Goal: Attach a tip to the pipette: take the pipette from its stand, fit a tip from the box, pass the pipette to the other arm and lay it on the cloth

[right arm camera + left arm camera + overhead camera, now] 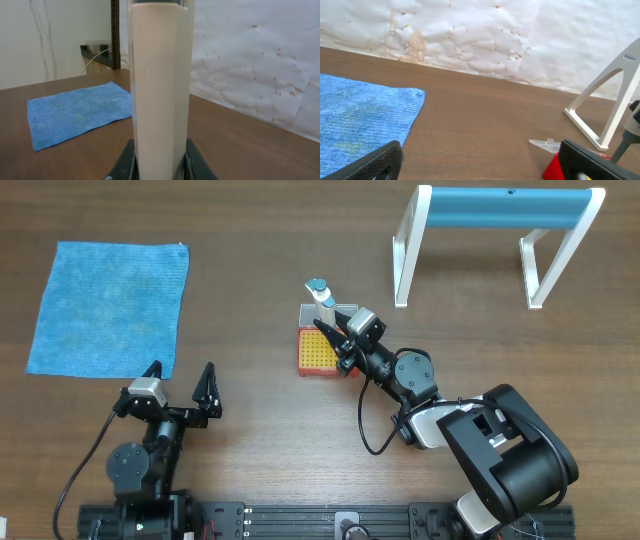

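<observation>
My right gripper [335, 338] is shut on the white pipette [324, 302], holding it upright above the red tip box [312, 356] at the table's middle. In the right wrist view the pipette's white body [160, 85] stands between the dark fingers [125, 165]; its lower end and any tip are hidden. The blue cloth [110, 310] lies flat at the far left and is also seen as cloth [355, 125] and cloth [75, 112]. My left gripper [182, 372] stands open near the front left, just below the cloth, with nothing between its fingers [375, 165].
The pipette stand [500, 210], with white legs and a blue bar, stands at the back right; one leg [605, 105] shows in the left wrist view. A clear lid [545, 145] lies beside the red box's corner [552, 169]. Bare wood lies between the cloth and the box.
</observation>
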